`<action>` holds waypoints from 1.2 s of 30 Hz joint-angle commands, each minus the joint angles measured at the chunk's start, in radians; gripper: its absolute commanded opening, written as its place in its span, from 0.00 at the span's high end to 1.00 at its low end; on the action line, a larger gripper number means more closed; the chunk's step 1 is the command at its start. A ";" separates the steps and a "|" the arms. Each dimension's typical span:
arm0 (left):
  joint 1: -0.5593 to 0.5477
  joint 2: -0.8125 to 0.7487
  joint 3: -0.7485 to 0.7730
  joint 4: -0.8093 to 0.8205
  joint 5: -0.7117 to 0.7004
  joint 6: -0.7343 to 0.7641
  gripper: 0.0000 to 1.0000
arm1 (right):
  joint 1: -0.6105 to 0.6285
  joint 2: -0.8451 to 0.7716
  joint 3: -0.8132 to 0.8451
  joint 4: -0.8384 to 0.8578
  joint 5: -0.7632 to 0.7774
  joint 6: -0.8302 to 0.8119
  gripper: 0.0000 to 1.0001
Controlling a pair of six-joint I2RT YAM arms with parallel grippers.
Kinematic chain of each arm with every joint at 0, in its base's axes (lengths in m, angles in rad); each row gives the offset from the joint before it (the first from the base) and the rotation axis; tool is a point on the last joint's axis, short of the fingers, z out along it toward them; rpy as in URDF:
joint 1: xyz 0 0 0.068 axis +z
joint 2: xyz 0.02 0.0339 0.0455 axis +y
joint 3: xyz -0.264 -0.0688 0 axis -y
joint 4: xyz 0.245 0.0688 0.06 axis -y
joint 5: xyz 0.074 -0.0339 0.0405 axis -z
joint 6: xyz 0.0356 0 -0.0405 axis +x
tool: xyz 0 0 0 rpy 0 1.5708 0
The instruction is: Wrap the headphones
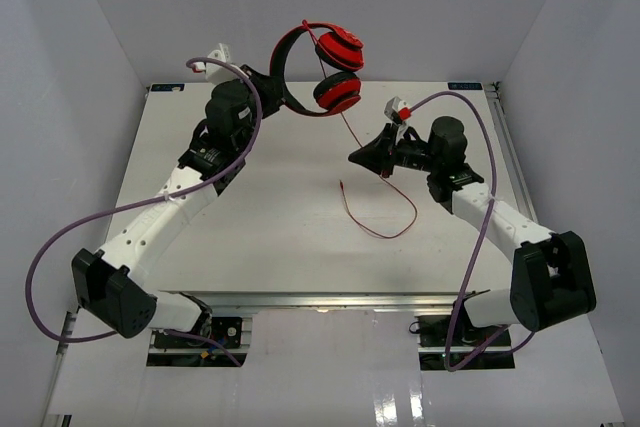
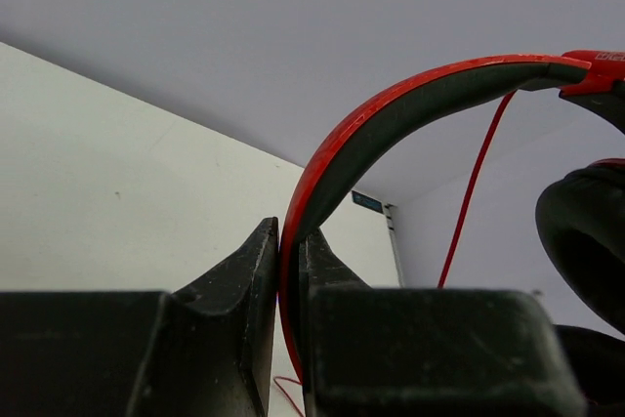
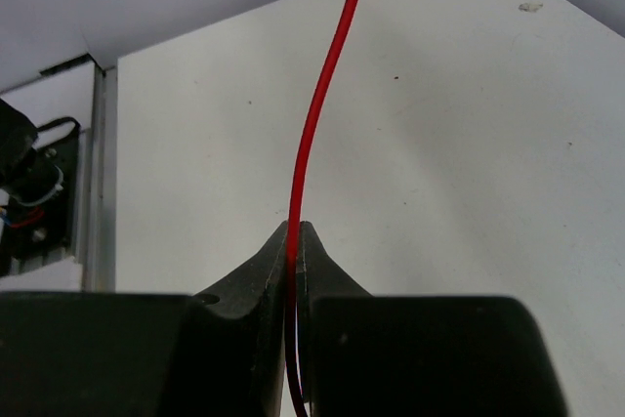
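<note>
The red headphones (image 1: 325,67) hang in the air above the table's far edge, cups to the right. My left gripper (image 1: 272,87) is shut on their headband (image 2: 391,114); a black ear pad (image 2: 583,231) shows at the right of the left wrist view. The thin red cord (image 1: 352,132) runs down from the cups to my right gripper (image 1: 360,156), which is shut on it (image 3: 312,124). Beyond that gripper the loose cord end (image 1: 385,222) loops on the white table (image 1: 270,217).
Grey walls enclose the table on three sides. Thick purple cables (image 1: 60,247) arc beside the left arm and run along the right arm (image 1: 480,217). A metal rail (image 3: 96,173) borders the table edge in the right wrist view.
</note>
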 commanded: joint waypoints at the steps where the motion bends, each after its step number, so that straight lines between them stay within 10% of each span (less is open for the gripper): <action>1: -0.018 0.027 0.095 0.067 -0.176 0.017 1.00 | 0.091 -0.030 0.072 -0.124 0.062 -0.224 0.92; 21: -0.096 0.244 0.025 0.123 -0.387 0.455 1.00 | 0.299 -0.072 0.316 -0.625 0.632 -0.774 0.87; 36: -0.179 0.184 -0.152 0.098 -0.195 0.696 1.00 | 0.329 -0.124 0.209 -0.471 1.034 -1.055 0.84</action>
